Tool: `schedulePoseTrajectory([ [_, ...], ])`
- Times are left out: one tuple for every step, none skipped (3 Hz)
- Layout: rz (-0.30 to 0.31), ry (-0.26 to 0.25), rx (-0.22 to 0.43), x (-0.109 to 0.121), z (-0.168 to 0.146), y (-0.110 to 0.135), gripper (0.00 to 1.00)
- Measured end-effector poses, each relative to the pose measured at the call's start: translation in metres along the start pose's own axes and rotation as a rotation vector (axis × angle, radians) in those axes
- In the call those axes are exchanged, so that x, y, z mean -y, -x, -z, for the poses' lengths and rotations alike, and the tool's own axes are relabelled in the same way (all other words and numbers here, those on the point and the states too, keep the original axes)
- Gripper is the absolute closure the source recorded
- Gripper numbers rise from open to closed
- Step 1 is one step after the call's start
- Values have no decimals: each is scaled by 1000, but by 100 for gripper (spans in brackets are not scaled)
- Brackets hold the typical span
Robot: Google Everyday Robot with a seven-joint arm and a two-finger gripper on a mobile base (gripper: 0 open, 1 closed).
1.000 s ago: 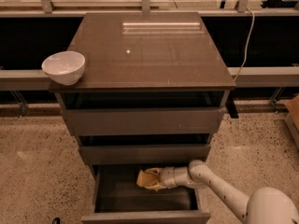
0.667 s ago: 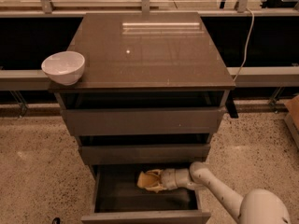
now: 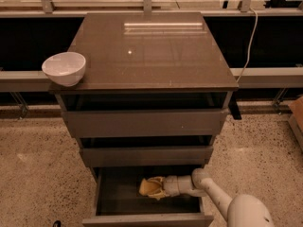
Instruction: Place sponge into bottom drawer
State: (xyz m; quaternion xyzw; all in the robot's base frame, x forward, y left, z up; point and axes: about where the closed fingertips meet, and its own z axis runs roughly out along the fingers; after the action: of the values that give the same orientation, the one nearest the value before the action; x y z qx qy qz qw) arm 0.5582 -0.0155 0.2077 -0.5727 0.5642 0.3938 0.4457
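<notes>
Speckled floor [image 3: 38,174] surrounds the cabinet [image 3: 151,51], whose bottom drawer [image 3: 142,220] stands pulled open at its foot. Inside it, right of centre, the gripper [image 3: 156,188] clasps the sponge [image 3: 146,186], with dark free room to the left. Farther back, a white bowl [image 3: 64,67] sits at the cabinet top's left edge.

White rounded arm [image 3: 214,194], ribbed wrist, pale claw [image 3: 156,188] inside bottom drawer [image 3: 118,195]
</notes>
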Motion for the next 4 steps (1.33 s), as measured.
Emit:
schedulePoseTrajectory([
  [-26, -23, 8, -4, 3, -14, 81],
  [-29, -21, 11, -5, 1, -15, 57],
  [-30, -18, 13, -6, -2, -15, 35],
  [-31, -13, 16, -8, -5, -14, 11],
])
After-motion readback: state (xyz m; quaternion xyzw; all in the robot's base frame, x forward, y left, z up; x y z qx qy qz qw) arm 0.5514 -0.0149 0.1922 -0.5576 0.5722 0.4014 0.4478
